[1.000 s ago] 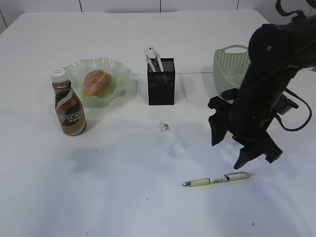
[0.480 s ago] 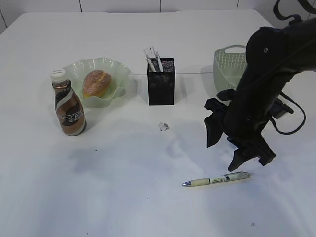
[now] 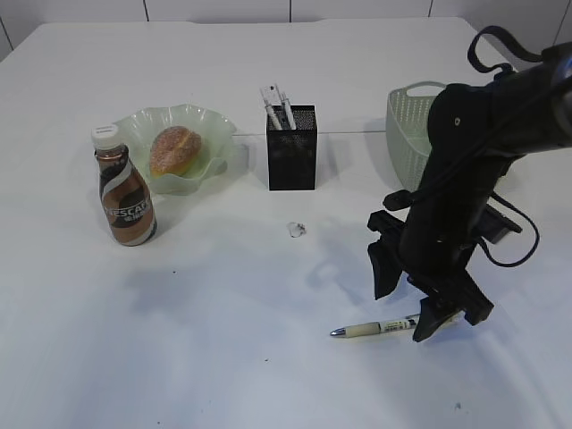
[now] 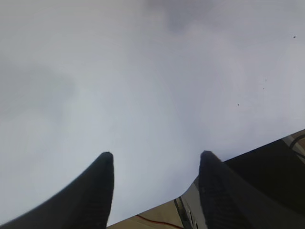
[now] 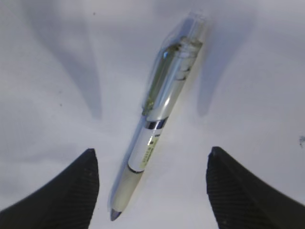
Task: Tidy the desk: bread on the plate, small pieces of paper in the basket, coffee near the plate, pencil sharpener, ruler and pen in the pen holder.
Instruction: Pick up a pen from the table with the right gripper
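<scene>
White tabletop fills the right wrist view, where the right gripper's two black ribbed fingers stand spread wide on either side of the pale cream click pen with its clear cap end, which lies flat and untouched between them. The pen-to-holder step looks in hand: the next move calls for lowering, then closing across the barrel. That arm bends steeply down over the pen, well apart from the black square mesh pen holder, while the left gripper hangs apart with fingers spread, holding nothing.
</scene>
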`<state>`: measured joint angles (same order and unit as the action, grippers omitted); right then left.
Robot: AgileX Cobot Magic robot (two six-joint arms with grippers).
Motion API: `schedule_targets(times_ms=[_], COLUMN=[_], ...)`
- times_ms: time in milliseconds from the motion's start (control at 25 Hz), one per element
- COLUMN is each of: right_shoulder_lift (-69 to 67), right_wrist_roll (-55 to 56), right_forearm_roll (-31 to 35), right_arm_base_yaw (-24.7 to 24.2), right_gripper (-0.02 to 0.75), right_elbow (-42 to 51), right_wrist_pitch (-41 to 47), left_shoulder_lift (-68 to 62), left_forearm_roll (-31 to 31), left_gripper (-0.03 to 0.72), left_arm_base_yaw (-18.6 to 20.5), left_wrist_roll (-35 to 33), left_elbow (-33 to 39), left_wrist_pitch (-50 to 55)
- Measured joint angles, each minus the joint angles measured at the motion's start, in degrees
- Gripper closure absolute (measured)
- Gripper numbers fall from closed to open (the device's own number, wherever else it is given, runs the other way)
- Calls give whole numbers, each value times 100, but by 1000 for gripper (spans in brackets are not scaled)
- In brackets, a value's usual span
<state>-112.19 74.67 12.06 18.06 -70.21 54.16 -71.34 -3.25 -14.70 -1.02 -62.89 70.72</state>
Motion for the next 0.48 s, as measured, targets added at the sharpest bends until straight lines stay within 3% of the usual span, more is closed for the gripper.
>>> schedule_targets(times_ms=[480], right_shoulder_lift=[-259], right_wrist_roll=[0], right_forearm_roll=[9], right_arm_base_yaw=[0], right_gripper=[192], right_elbow=[0], right_wrist_pitch=[-70], left_shoulder_lift=[0], left_forearm_roll=[10], left_gripper=[287], left_arm_base_yaw=[0], left_wrist_roll=[-8], left_elbow=[0], left_wrist_pitch=[0])
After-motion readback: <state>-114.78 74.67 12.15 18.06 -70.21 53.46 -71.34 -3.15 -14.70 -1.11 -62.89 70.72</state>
